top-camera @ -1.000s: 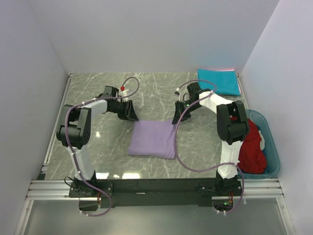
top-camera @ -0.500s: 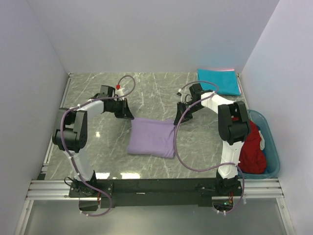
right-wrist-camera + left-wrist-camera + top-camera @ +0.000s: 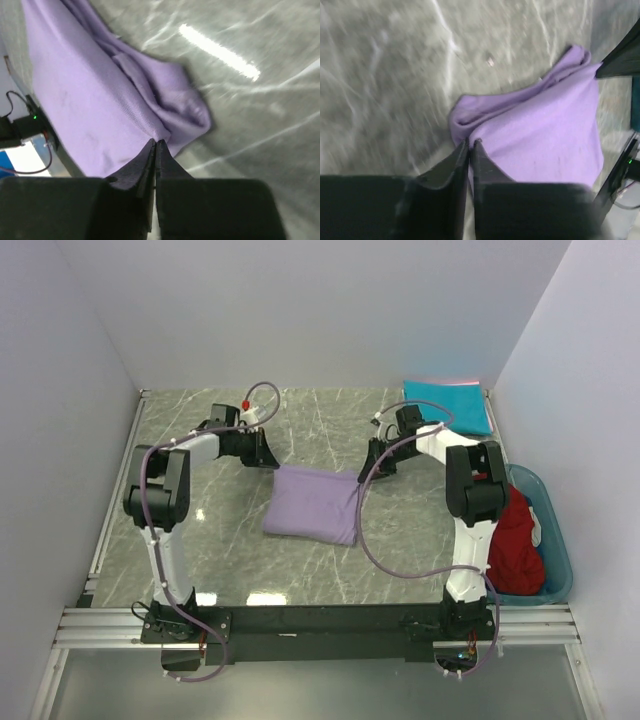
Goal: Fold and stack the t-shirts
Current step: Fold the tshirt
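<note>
The lavender t-shirt (image 3: 312,504) lies folded into a rectangle in the middle of the marble table. My left gripper (image 3: 270,460) is shut on its far left corner, and the left wrist view shows the closed gripper (image 3: 470,143) pinching the shirt's edge (image 3: 545,135). My right gripper (image 3: 369,468) is shut on its far right corner, and the right wrist view shows the closed gripper (image 3: 155,143) pinching the fabric (image 3: 85,100). A folded teal t-shirt (image 3: 448,406) lies at the far right. A dark red t-shirt (image 3: 515,545) is bunched in the bin.
A translucent teal plastic bin (image 3: 562,550) stands at the right edge beside the right arm's base. White walls close in the table on three sides. Purple cables loop off both arms above the table.
Both grippers have moved toward the far side of the table, and the lavender shirt has slid that way with them.
</note>
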Controlling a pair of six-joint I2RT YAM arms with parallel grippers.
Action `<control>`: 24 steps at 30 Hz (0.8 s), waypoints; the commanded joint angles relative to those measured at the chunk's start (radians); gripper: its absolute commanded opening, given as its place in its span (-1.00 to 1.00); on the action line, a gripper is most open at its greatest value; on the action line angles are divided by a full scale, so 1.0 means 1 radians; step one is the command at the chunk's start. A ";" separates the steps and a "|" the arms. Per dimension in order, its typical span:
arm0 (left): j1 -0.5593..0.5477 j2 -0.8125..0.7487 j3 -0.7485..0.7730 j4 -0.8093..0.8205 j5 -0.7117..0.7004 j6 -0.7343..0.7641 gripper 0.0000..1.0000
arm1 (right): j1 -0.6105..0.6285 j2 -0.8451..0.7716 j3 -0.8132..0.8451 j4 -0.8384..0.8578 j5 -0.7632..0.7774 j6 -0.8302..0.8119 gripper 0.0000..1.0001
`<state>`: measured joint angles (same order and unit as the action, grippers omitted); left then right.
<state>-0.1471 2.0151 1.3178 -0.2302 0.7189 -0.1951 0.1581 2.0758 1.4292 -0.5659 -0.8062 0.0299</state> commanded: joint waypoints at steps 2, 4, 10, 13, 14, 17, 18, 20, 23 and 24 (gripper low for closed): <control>0.018 0.089 0.136 0.025 -0.016 -0.020 -0.61 | -0.017 0.069 0.089 0.047 0.061 0.048 -0.77; 0.026 0.067 0.141 0.029 -0.018 -0.017 -0.38 | -0.019 0.066 0.115 0.044 0.085 0.051 -0.49; 0.089 -0.174 0.025 0.062 0.043 -0.017 0.60 | -0.019 -0.022 0.217 0.012 0.197 0.039 0.15; 0.084 -0.261 -0.061 0.086 0.074 -0.006 0.57 | -0.015 -0.055 0.232 0.011 0.180 0.033 0.16; 0.081 -0.269 -0.078 0.095 0.094 0.000 0.50 | -0.009 -0.053 0.255 0.002 0.176 0.024 0.16; 0.044 -0.256 -0.031 0.016 0.112 0.092 0.29 | 0.009 0.002 0.362 -0.064 0.153 -0.019 0.12; 0.029 -0.247 -0.017 -0.006 0.120 0.159 0.27 | 0.015 0.022 0.391 -0.080 0.135 -0.021 0.06; -0.015 -0.225 -0.003 -0.032 0.128 0.224 0.25 | 0.035 0.079 0.448 -0.097 0.108 -0.016 -0.01; -0.066 -0.208 -0.014 -0.047 0.134 0.291 0.20 | 0.078 0.148 0.487 -0.112 0.058 -0.005 -0.20; -0.083 -0.204 -0.014 -0.095 0.123 0.325 0.16 | 0.090 0.162 0.488 -0.114 0.053 -0.007 -0.24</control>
<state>-0.1921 1.7950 1.2926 -0.2375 0.8085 -0.0059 0.1963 2.1674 1.8877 -0.6254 -0.6994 0.0349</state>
